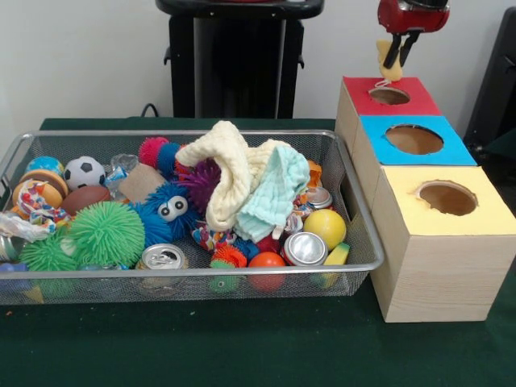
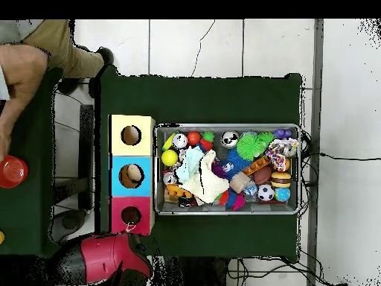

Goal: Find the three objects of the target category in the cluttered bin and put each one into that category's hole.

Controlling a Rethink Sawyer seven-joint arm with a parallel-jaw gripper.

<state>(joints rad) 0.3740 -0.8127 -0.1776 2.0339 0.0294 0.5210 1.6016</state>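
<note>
The silver wire-mesh bin (image 1: 193, 269) is full of toys, cans and cloths; it also shows in the overhead view (image 2: 229, 213). Three wooden boxes stand in a row beside it, with a red top (image 1: 367, 103), a blue top (image 1: 379, 145) and a yellow top (image 1: 484, 214), each with a round hole. My gripper (image 1: 397, 55) hangs above the red box's hole (image 1: 389, 96) and is shut on a small pale yellow object (image 1: 389, 69). In the overhead view my red arm (image 2: 104, 257) hides the gripper beside the red box (image 2: 119, 216).
In the bin lie a cream cloth (image 1: 230, 165), a mint cloth (image 1: 274, 193), a soccer ball (image 1: 84, 172), green spiky balls (image 1: 106, 232), a blue fuzzy toy (image 1: 168, 208), cans (image 1: 305, 248) and a yellow ball (image 1: 326, 227). A person's arm (image 2: 26, 71) shows at the overhead view's upper left.
</note>
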